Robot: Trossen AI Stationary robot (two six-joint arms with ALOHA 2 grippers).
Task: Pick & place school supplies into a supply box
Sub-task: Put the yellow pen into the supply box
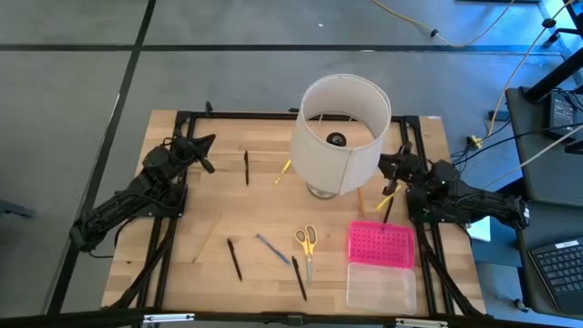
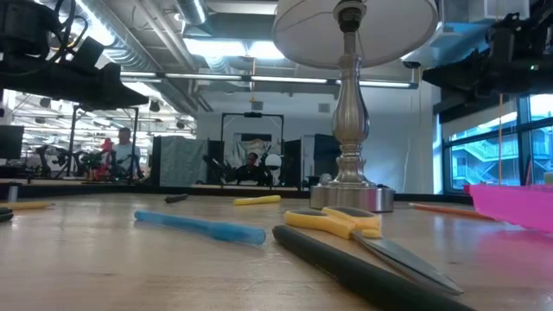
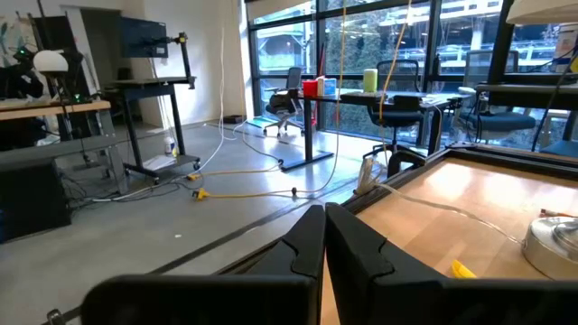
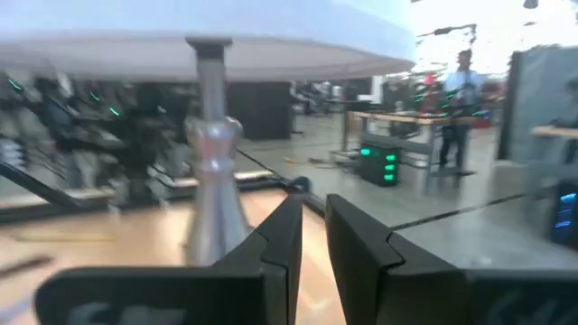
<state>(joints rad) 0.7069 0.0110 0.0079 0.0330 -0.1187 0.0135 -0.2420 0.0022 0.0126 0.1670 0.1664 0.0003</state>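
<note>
High view: right gripper (image 1: 387,173) sits beside the lamp (image 1: 342,128). A black pen (image 1: 389,210) and a yellow pencil (image 1: 388,195) are noted just at its 6 o'clock, the pen's long axis running 1 to 7; the right arm is much the nearer. The supply box (image 1: 381,264), clear lid open, is placed further toward 6. Counted: four black pens, at least three pencils, one grey-blue pen (image 1: 271,249), one pair of scissors (image 1: 306,246), one box. Left gripper (image 1: 208,146) is parked at the table's 10 o'clock. Low view: nothing added. Left wrist view: jaws are pressed together, empty. Right wrist view: only a slit is seen; nothing is gripped.
</note>
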